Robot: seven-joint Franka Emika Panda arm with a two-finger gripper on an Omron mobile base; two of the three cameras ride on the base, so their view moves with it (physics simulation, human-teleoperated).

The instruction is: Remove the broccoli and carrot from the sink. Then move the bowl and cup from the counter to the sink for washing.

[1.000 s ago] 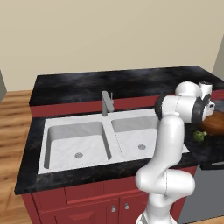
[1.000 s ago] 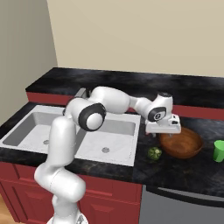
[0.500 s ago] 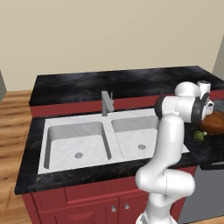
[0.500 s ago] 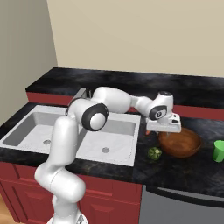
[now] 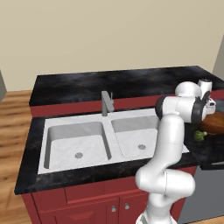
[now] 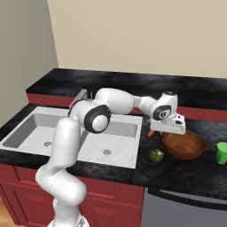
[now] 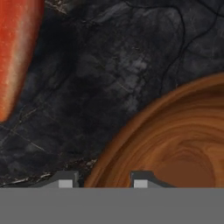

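Note:
The reddish-brown bowl (image 6: 184, 145) (image 5: 214, 124) (image 7: 175, 140) stands on the black counter (image 6: 186, 177) right of the sink (image 6: 26, 128). My gripper (image 6: 173, 131) (image 7: 103, 180) is down at the bowl's left rim, one fingertip outside the wall and one inside, still open around the rim. The orange carrot (image 6: 151, 132) (image 7: 17, 48) lies on the counter just left of the bowl. The broccoli (image 6: 155, 155) (image 5: 200, 135) sits on the counter in front of the bowl. The green cup (image 6: 221, 152) stands to the bowl's right.
Both white sink basins (image 5: 74, 131) hold nothing, with the grey faucet (image 5: 105, 103) at the centre back. A raised black ledge (image 6: 133, 82) runs behind the sink. The counter's front edge lies close in front of the broccoli.
The jaws are still open around the bowl's rim. The arm and the bowl have shifted slightly to the right; the other objects have stayed in place.

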